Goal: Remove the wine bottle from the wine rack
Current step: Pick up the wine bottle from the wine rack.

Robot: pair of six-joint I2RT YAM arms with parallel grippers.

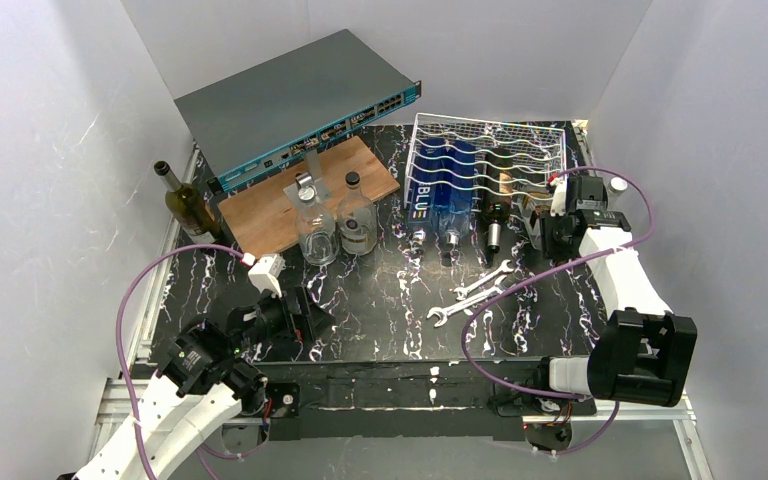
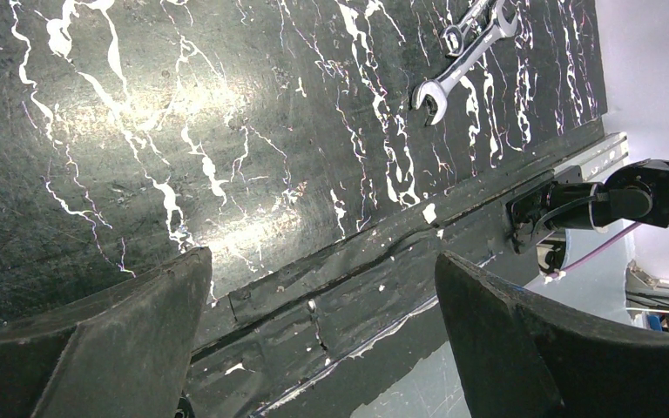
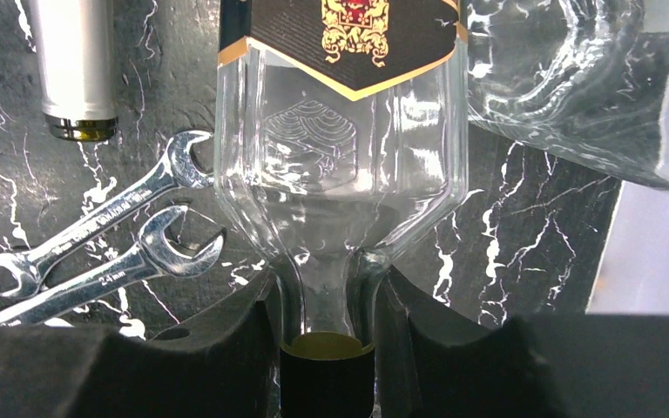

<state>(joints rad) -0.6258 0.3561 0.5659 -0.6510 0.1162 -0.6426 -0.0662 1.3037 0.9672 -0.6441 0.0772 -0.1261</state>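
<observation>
By the wine rack (image 1: 490,128), right end effector (image 3: 327,305) pinches the wine bottle (image 3: 340,174) at its neck, likely the slimmest grip for sliding it out; left end effector (image 2: 322,261) gapes wide, empty.

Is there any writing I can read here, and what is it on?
"BLUE": on the blue bottle in the wine rack.
Stamp on the wrench: too small to read.
The black label on the clear wine bottle: gold crest, no legible words.
Markings on the network switch: too blurred.
</observation>
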